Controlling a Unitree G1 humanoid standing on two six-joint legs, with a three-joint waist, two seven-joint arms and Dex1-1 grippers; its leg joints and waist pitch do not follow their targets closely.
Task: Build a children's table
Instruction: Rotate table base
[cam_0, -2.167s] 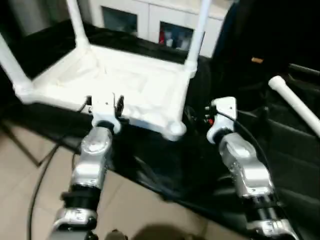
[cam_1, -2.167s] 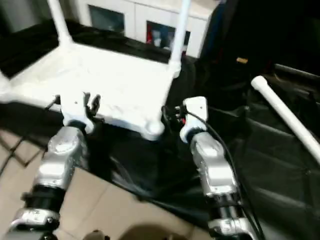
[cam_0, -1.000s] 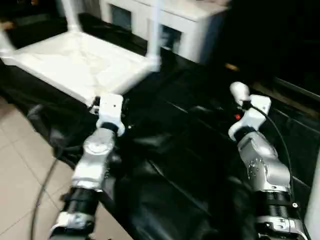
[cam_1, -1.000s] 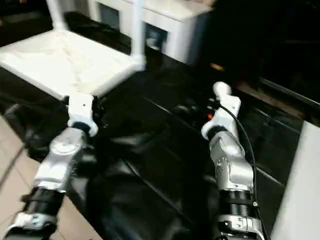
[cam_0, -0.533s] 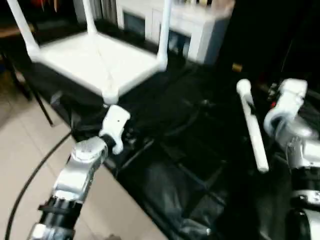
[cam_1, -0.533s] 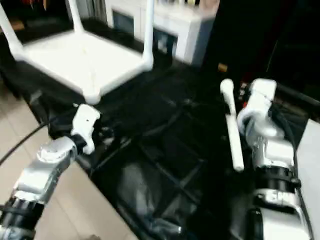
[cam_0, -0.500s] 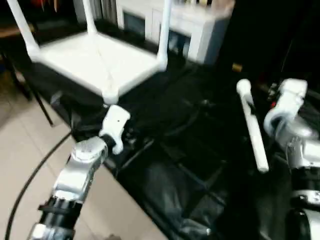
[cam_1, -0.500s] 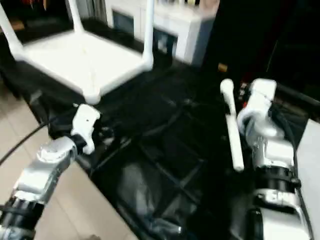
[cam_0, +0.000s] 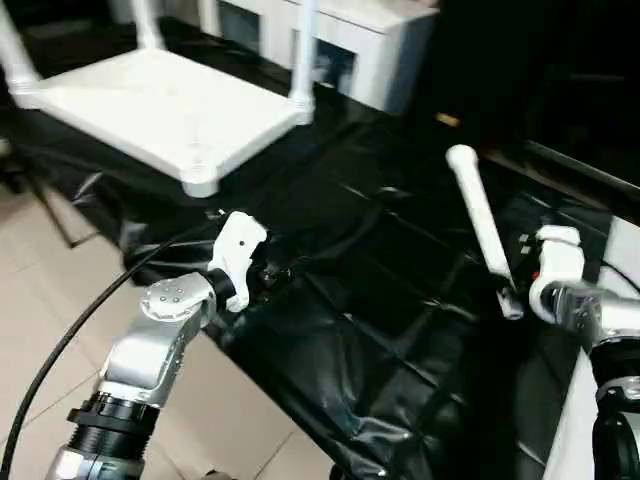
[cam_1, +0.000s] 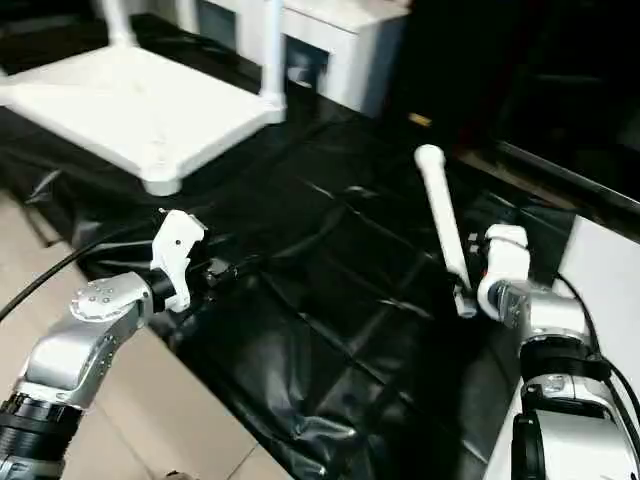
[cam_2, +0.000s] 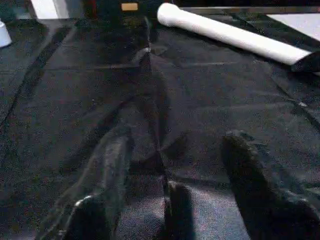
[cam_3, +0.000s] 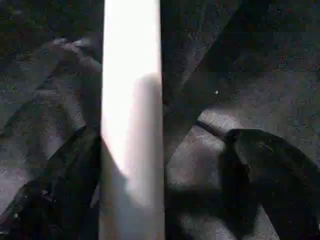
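The children's table top (cam_0: 150, 105) lies upside down on the black cloth at the far left, with white legs (cam_0: 303, 50) standing up from its far corners. Its near corner socket (cam_0: 200, 183) holds no leg. A loose white leg (cam_0: 478, 220) lies on the cloth at the right. My right gripper (cam_0: 518, 290) is at that leg's near end. In the right wrist view its fingers (cam_3: 270, 170) stand open on either side of the leg (cam_3: 131, 125). My left gripper (cam_0: 262, 272) hovers low over the cloth, short of the table top, open and holding nothing (cam_2: 175, 155).
Black cloth (cam_0: 380, 300) covers the work surface, and tiled floor (cam_0: 40, 300) lies along its left edge. A black cable (cam_0: 70, 340) runs to my left arm. A white cabinet (cam_0: 350, 40) stands behind. A flat white board (cam_1: 600, 300) lies at the far right.
The camera has swung right. My left gripper has come away from the table top's edge and opened wider. My right gripper has moved down to the loose leg's near end.
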